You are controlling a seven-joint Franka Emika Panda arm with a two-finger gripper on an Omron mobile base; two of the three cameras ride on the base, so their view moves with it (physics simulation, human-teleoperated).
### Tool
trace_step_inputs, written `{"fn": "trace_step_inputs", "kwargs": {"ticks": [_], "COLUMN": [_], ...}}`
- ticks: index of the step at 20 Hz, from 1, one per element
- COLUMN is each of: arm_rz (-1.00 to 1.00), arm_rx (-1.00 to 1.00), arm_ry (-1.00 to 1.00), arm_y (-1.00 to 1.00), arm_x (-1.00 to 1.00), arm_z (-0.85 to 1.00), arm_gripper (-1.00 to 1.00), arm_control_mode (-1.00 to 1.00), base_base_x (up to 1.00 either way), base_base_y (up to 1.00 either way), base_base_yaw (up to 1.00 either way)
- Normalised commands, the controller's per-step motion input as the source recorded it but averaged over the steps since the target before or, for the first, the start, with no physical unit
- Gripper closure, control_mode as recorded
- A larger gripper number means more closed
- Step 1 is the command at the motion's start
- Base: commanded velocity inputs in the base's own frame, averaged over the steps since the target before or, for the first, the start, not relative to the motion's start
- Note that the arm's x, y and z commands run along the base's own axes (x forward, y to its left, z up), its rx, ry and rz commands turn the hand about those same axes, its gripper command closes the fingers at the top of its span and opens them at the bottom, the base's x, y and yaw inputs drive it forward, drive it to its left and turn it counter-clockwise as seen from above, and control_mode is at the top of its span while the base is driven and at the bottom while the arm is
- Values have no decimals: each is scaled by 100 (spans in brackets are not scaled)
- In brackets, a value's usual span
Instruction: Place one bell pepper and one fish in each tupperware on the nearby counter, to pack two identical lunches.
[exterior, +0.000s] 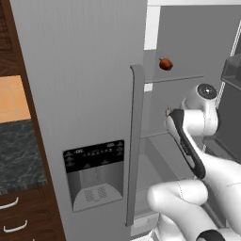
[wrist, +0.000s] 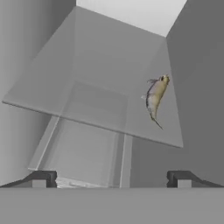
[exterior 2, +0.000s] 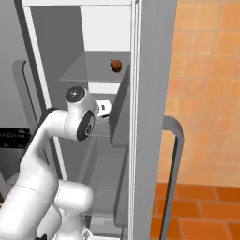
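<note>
Early going — the arm's gripper (wrist: 111, 178), jaws apart and empty, faces 1 pale slender fish (wrist: 156, 97) on a grey fridge shelf (wrist: 87, 78); 1 small red bell pepper (exterior: 165, 64) sits above — nothing visibly packed.

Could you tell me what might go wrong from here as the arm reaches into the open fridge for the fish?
1. The fish lies off to one side of the open hand, near the wall, so a straight reach could miss it.
2. It lies flat on the glass shelf, so the fingers may scrape the shelf.
3. The arm passes close to the fridge door and could brush its edge.
</note>
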Motion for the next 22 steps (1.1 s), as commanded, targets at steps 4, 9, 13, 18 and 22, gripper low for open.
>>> {"fn": "trace_step_inputs", "kwargs": {"ticks": [4, 9, 13, 18, 22], "arm_rz": [-18, -22, -15, -1, 0], "arm_rx": [-7, -1, 0, 0, 0], "arm_ry": [6, 4, 4, 1, 0], "arm_y": [-6, -35, -59, -29, -8], "arm_x": [100, 100, 82, 68, 67], "arm_z": [-37, -34, -19, -8, -28], "arm_gripper": [-100, -100, -100, -100, -100], "arm_control_mode": [-100, -100, -100, -100, -100], "base_base_x": [0, 0, 0, 0, 0], "base_base_y": [0, 0, 0, 0, 0], "base_base_yaw": [0, 0, 0, 0, 0]}}
